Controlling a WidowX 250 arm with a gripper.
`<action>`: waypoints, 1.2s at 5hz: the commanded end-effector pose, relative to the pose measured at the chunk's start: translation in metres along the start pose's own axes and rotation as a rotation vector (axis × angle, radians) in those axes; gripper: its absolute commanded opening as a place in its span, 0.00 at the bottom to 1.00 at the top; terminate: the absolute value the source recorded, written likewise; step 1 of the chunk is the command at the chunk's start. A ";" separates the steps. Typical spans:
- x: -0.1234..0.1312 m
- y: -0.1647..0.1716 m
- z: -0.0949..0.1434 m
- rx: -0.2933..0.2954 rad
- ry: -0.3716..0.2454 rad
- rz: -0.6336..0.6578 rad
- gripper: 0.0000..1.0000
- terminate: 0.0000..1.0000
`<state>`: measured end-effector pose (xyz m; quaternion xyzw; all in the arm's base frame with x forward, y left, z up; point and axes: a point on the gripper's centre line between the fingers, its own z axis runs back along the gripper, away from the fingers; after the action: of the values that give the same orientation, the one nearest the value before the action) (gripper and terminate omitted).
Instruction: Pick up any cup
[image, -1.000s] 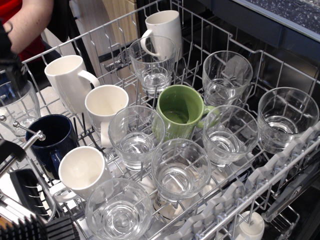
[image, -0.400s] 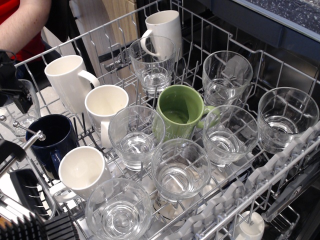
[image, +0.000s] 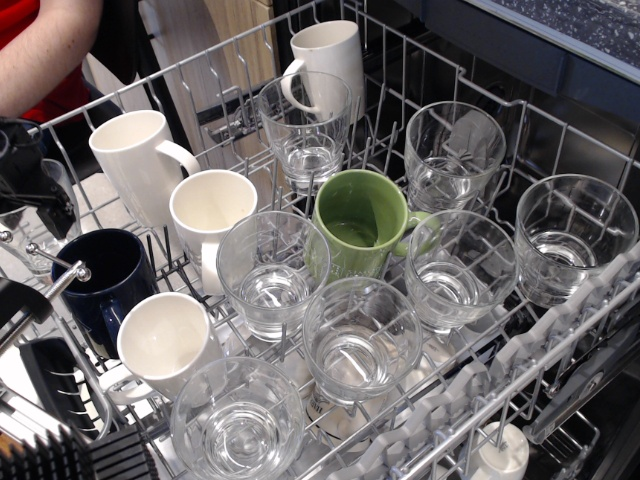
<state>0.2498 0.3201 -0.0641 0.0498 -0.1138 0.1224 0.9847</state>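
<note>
Your gripper (image: 35, 185) sits at the far left edge, about nine o'clock, a dark shape right over a glass cup (image: 30, 240) that's mostly hidden behind it; you can't tell whether the jaws are open or closed from here. Just at five o'clock from it is the navy mug (image: 105, 280), and at two o'clock stands a tall white mug (image: 135, 165). Moving right across the wire rack (image: 560, 330), another glass (image: 272, 270) sits dead centre, touching the green mug (image: 362, 225) at its two o'clock. More glasses spread toward three o'clock, and one glass (image: 238, 420) sits at six o'clock by the bottom edge.
</note>
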 end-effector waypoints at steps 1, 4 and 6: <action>0.021 0.006 0.014 0.027 -0.017 -0.015 0.00 0.00; 0.034 -0.005 0.029 -0.006 0.008 0.031 0.00 0.00; 0.053 -0.002 0.075 0.017 -0.005 0.058 0.00 0.00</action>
<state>0.2634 0.2969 -0.0399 -0.0025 -0.0477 0.1656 0.9850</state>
